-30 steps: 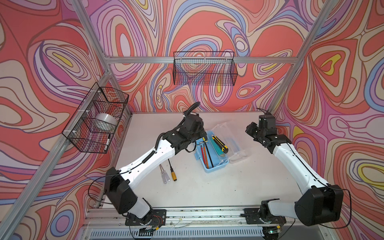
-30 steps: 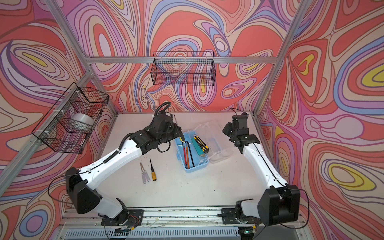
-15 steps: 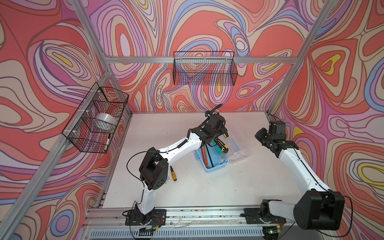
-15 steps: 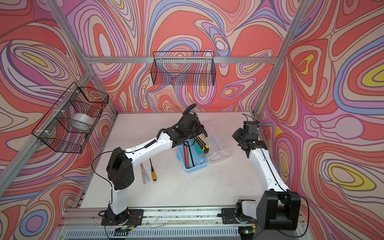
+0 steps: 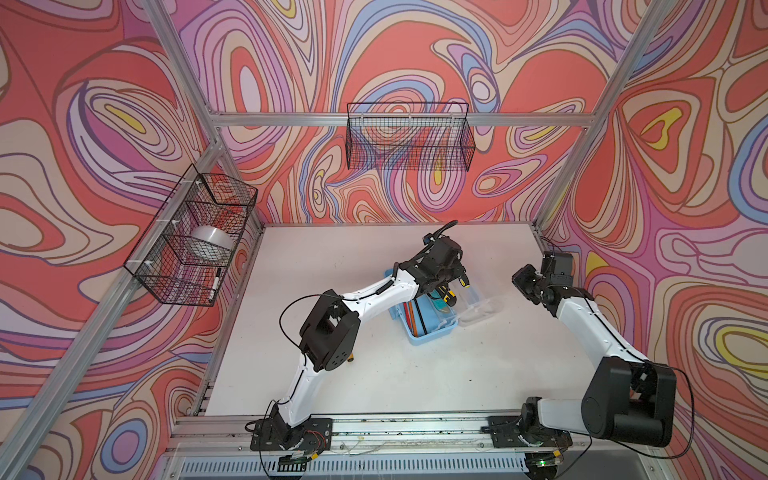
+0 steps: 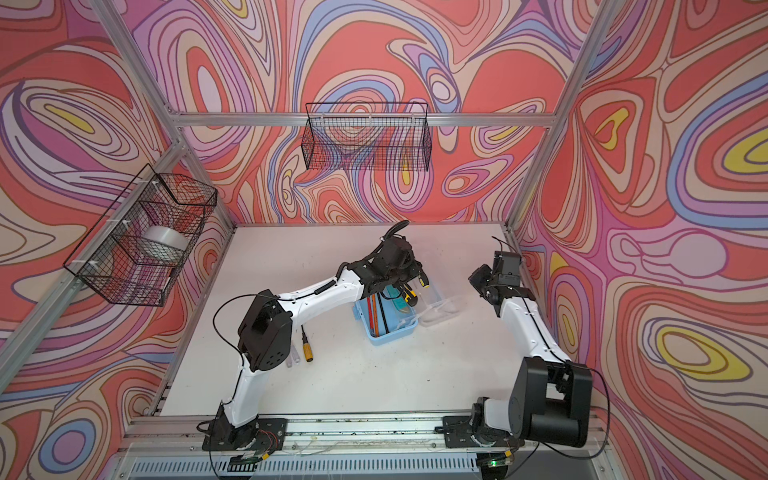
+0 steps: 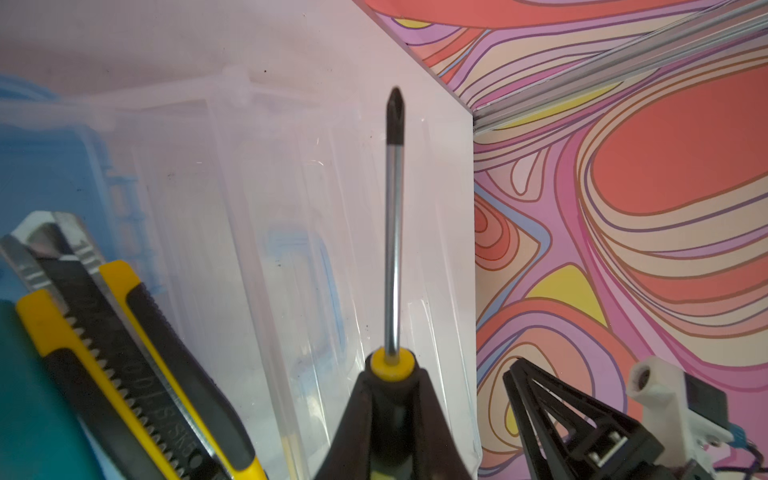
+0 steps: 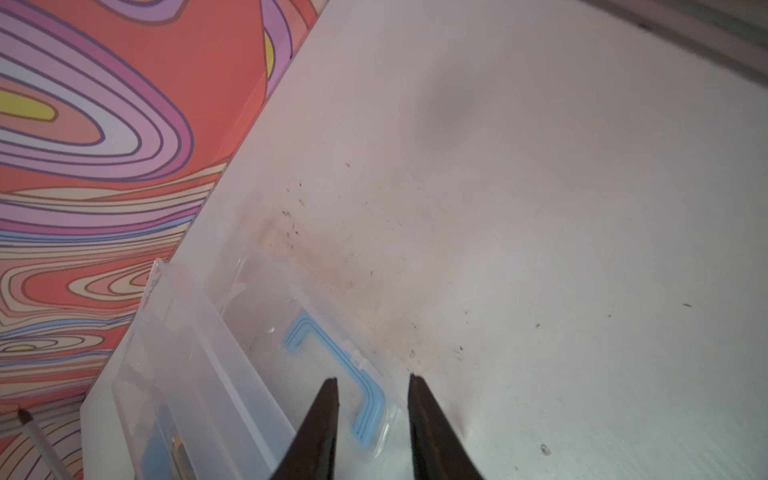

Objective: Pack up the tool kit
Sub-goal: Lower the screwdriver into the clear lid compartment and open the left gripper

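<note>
The tool kit is a light-blue box standing open in both top views, its clear lid lying flat to its right. Red and black tools and a yellow-black utility knife lie inside. My left gripper hangs over the box's far end, shut on a black-and-yellow screwdriver whose shaft points out over the lid. My right gripper stands open near the right wall, above the lid's edge and its blue handle, holding nothing.
A yellow-handled screwdriver and a clear-handled one lie on the white table beside my left arm's elbow. One black wire basket hangs on the back wall. Another on the left wall holds a white bowl.
My left arm has swung right with the screwdriver, from left of the box to over its far right end. My right arm has pulled back toward the right wall.
</note>
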Action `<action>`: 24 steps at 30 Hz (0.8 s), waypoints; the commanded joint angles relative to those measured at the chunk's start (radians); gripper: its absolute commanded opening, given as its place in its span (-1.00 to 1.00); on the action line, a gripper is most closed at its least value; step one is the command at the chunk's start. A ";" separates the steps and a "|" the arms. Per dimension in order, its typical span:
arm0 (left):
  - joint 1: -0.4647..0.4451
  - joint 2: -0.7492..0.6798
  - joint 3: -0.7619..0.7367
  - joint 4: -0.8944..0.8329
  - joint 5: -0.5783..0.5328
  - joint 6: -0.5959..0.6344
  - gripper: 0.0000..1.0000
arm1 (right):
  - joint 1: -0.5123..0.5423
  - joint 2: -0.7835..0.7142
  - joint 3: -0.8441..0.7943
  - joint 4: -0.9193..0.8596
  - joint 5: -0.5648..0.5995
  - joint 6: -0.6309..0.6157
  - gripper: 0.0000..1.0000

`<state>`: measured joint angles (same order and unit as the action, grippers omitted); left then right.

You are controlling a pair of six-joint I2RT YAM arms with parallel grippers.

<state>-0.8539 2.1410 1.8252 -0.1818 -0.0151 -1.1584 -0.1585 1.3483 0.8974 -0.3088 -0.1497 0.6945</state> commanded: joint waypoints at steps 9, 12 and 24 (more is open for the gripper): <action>0.001 0.071 0.079 -0.063 0.053 -0.015 -0.63 | -0.003 0.069 -0.023 0.096 -0.145 -0.022 -0.43; 0.002 0.073 0.083 -0.075 0.042 0.001 -0.52 | -0.002 0.076 -0.042 0.124 -0.162 -0.013 -0.46; 0.008 0.025 0.044 -0.107 0.020 0.060 0.01 | 0.023 0.066 -0.086 0.158 -0.228 0.012 -0.48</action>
<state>-0.8520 2.1952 1.8729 -0.2047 0.0349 -1.1336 -0.1513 1.4189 0.8314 -0.1665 -0.3569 0.6975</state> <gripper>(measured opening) 0.501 0.261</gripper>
